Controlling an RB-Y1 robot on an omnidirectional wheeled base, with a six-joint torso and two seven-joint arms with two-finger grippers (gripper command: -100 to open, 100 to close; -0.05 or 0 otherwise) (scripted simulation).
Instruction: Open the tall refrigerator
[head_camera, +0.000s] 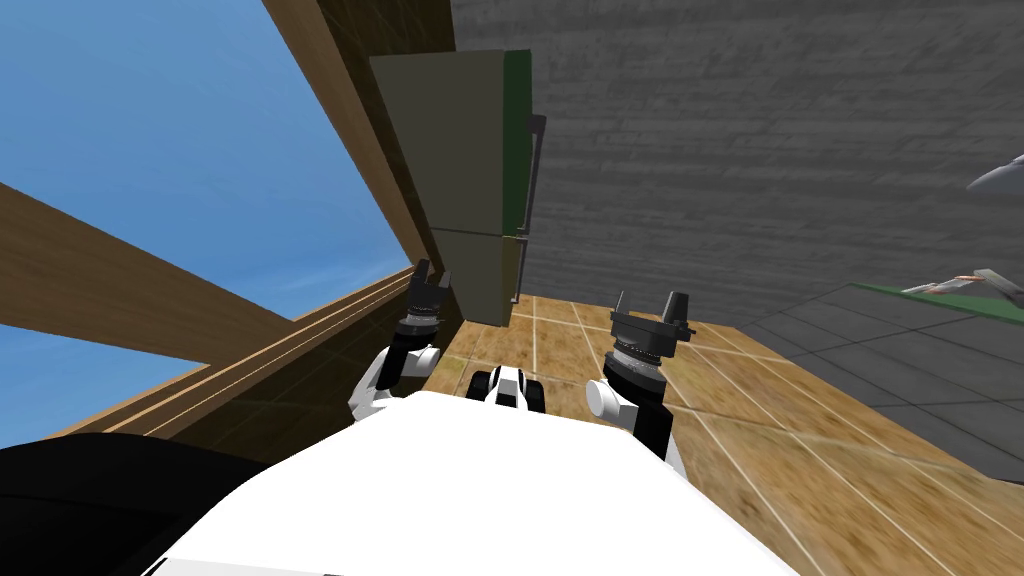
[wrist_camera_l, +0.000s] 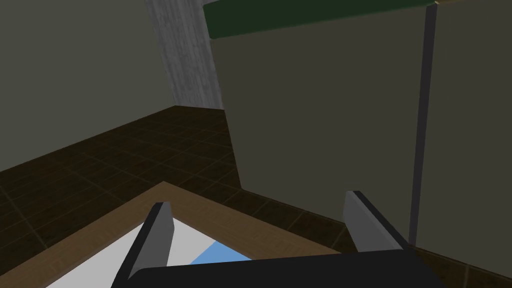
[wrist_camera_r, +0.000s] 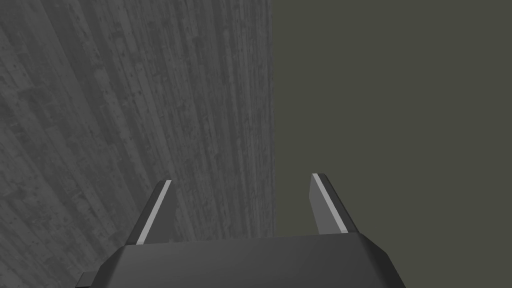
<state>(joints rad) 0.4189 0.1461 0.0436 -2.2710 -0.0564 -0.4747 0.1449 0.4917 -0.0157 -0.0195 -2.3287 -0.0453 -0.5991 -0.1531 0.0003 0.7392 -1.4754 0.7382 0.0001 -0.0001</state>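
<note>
The tall refrigerator (head_camera: 460, 150) is an olive-grey box standing in the corner, seen from its side. Its green door face (head_camera: 517, 130) is turned toward the grey wall, with dark bar handles (head_camera: 536, 170) along that edge. My left gripper (head_camera: 432, 276) is open, close beside the refrigerator's lower side panel. In the left wrist view the gripper (wrist_camera_l: 256, 199) holds nothing and faces the olive side panel (wrist_camera_l: 325, 125), which has a green strip (wrist_camera_l: 300, 17) along one edge and a dark seam (wrist_camera_l: 422, 125). My right gripper (head_camera: 650, 305) (wrist_camera_r: 242, 179) is open and empty, off the refrigerator's door side.
A wood-framed window (head_camera: 200, 300) with blue sky runs along my left side. Tan floor tiles (head_camera: 760, 420) stretch ahead and to the right. A grey plank wall (head_camera: 750, 150) stands behind the refrigerator. A dark grey counter (head_camera: 900, 370) with a green-topped surface (head_camera: 950, 300) lies at the right.
</note>
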